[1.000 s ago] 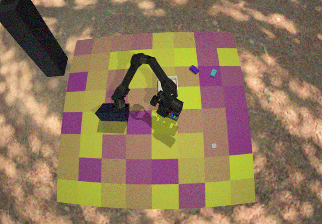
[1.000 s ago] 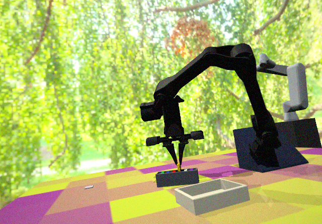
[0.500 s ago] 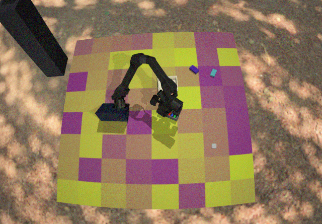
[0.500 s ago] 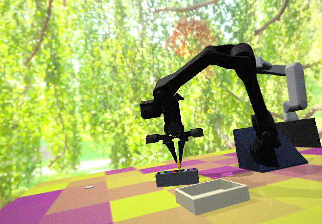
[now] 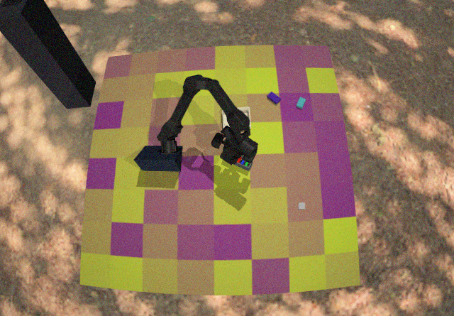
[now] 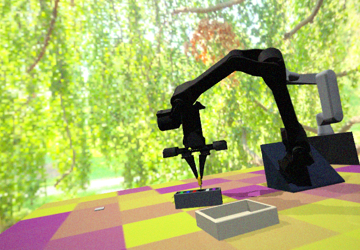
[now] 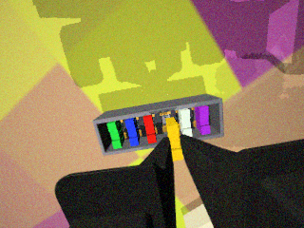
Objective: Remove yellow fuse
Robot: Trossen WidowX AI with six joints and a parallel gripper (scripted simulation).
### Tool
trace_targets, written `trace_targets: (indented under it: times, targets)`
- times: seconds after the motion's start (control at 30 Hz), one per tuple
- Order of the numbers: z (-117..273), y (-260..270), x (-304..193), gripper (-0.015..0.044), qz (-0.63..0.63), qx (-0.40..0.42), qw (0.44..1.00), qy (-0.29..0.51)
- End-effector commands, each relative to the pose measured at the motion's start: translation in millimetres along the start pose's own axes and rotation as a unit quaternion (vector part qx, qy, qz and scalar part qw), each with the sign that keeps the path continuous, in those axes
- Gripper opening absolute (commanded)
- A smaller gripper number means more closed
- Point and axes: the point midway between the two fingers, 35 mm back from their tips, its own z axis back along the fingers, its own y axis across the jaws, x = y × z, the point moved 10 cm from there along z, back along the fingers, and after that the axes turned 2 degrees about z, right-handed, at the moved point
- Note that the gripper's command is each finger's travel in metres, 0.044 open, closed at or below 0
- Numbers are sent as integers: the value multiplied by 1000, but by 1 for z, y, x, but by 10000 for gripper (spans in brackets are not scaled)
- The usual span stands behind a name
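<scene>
My gripper (image 6: 199,178) (image 7: 174,141) is shut on the yellow fuse (image 6: 199,182) (image 7: 175,147), which it holds upright just above the fuse block. The lower end of the fuse is at about the height of the block's top; a small gap or none, I cannot tell exactly. The grey fuse block (image 6: 199,200) (image 7: 101,138) stands below, with an empty slot (image 7: 165,119) between the red fuse (image 7: 149,129) and the white fuse (image 7: 185,123). The pale tray (image 6: 247,226) (image 5: 250,111) stands beside the block, partly hidden under the arm in the top view.
Green (image 7: 114,135), blue (image 7: 132,132) and purple (image 7: 203,120) fuses sit in the block. A dark blue brick (image 5: 273,97), a teal brick (image 5: 301,102) and a small pale square (image 5: 301,205) (image 6: 99,208) lie farther off. A dark pedestal (image 5: 51,48) stands outside the mat.
</scene>
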Motion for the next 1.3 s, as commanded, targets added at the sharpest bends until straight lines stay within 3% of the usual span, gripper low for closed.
trace_targets:
  times: [0.0,0.47,1.27]
  targets:
    - [7,1,-1,0,5,3,1000,-2]
    - [22,1,-7,0,5,3,1000,-3]
    - [22,-76,-189,0,4,2,1000,1]
